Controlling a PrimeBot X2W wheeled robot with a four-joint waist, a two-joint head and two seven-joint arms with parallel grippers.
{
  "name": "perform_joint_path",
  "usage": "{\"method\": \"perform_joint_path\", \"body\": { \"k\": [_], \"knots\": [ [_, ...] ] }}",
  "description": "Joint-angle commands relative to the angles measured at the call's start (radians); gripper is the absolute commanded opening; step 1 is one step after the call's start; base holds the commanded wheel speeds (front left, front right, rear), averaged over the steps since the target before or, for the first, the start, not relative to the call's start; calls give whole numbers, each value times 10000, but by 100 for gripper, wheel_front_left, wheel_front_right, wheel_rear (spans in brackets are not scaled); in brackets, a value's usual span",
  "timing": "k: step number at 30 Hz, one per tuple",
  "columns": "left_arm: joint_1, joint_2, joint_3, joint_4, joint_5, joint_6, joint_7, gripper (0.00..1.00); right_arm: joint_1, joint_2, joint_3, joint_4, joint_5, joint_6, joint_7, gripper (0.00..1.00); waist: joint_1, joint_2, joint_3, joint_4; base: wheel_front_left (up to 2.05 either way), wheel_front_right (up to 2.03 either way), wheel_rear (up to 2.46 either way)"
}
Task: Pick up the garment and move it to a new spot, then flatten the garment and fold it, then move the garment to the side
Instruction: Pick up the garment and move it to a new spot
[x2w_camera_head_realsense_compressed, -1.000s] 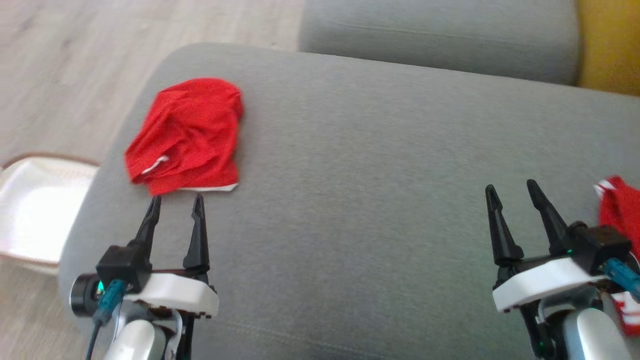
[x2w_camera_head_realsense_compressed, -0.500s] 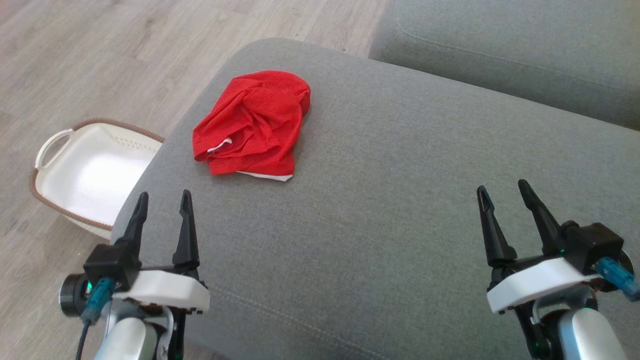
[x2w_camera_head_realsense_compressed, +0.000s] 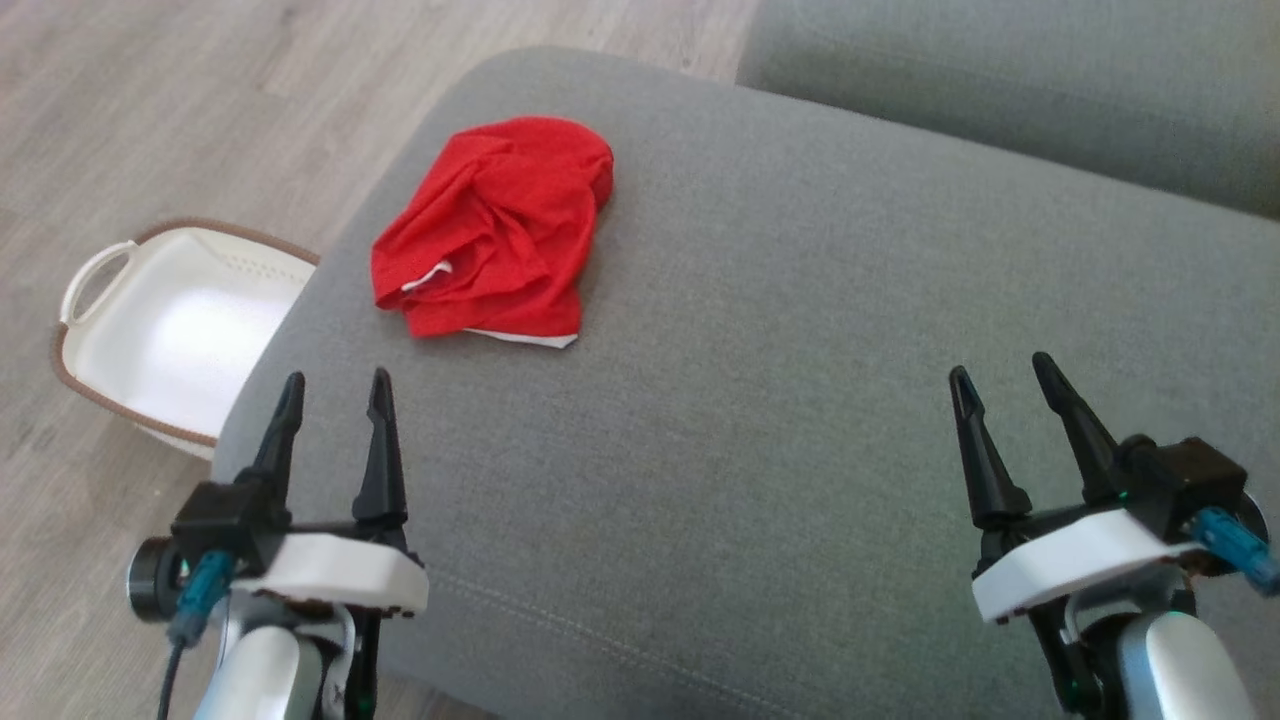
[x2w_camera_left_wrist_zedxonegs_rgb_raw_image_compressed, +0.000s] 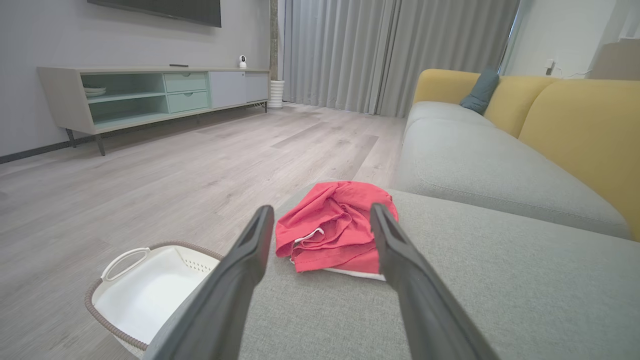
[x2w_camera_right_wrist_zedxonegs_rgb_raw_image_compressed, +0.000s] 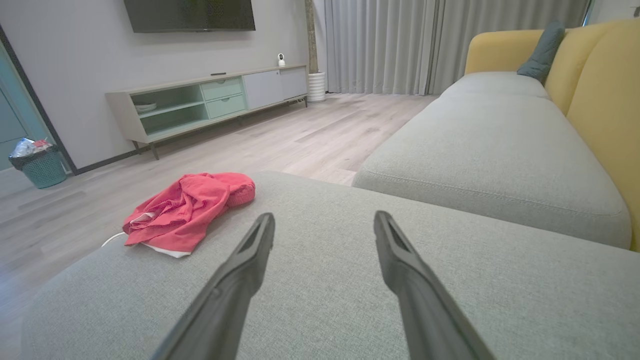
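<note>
A crumpled red garment (x2w_camera_head_realsense_compressed: 490, 230) with a white edge lies near the far left corner of the grey sofa cushion (x2w_camera_head_realsense_compressed: 800, 400). It shows ahead between the left fingers (x2w_camera_left_wrist_zedxonegs_rgb_raw_image_compressed: 335, 227) and off to the left in the right wrist view (x2w_camera_right_wrist_zedxonegs_rgb_raw_image_compressed: 187, 207). My left gripper (x2w_camera_head_realsense_compressed: 335, 385) hovers open over the cushion's near left edge, a short way in front of the garment, holding nothing. My right gripper (x2w_camera_head_realsense_compressed: 1000, 365) stands open and empty over the cushion's right side, far from the garment.
An empty white basket (x2w_camera_head_realsense_compressed: 160, 340) with a brown rim sits on the wooden floor left of the cushion, also seen as a basket (x2w_camera_left_wrist_zedxonegs_rgb_raw_image_compressed: 145, 290). A second grey seat cushion (x2w_camera_head_realsense_compressed: 1000, 90) lies beyond. The yellow backrest (x2w_camera_right_wrist_zedxonegs_rgb_raw_image_compressed: 605, 100) rises on the right.
The head camera has swung left, so the whole picture shifted and the basket came fully into view. Both grippers stay open and have shifted a little over the cushion.
</note>
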Motion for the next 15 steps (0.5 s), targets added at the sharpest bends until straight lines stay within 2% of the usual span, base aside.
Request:
{"method": "perform_joint_path", "body": {
  "k": [1,7,12,15],
  "knots": [
    [-802,-13,492,-242,93,-81,-89,100,-433,-164,291,-495,-67,-9,95,100,0,0,398,-217,0,0,0],
    [-1732,-339,861,540,36,-493,-89,100,-768,-465,357,-872,-102,-9,424,100,0,0,1347,-585,0,0,0],
    [-3173,-565,1153,2196,-156,-1126,-89,100,-1194,-769,501,-1241,-106,-9,717,100,0,0,2400,-1030,0,0,0],
    [-4150,-627,1257,3736,-392,-1580,-89,100,-1402,-938,489,-1388,-98,-9,803,100,0,0,2878,-1200,0,0,0]
  ]
}}
